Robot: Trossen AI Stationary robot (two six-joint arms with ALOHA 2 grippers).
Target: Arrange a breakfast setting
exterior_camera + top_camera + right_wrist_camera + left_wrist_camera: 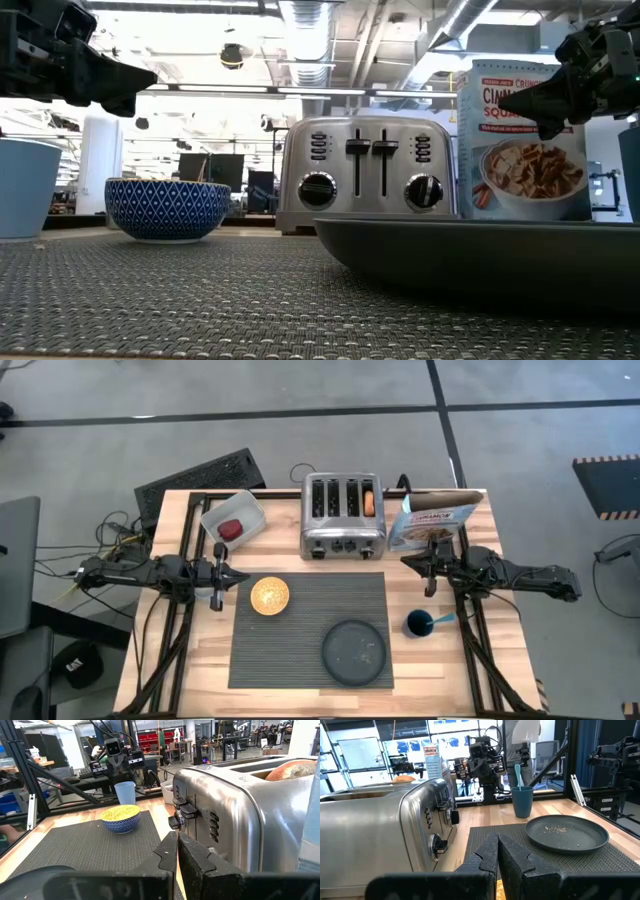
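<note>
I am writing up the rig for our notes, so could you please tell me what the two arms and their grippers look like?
Both arms are matte black and built from jointed segments. The left gripper and right gripper each end in two dark fingers with notched, stepped inner edges. Black cables trail from the left arm's base off the table edge.

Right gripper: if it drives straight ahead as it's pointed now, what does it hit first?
Probably the toaster. The right gripper, shut, points across the table toward the left arm, and the toaster's corner sits just off its line. If it clears that, the yellow bowl looks next; depth is unclear.
</note>
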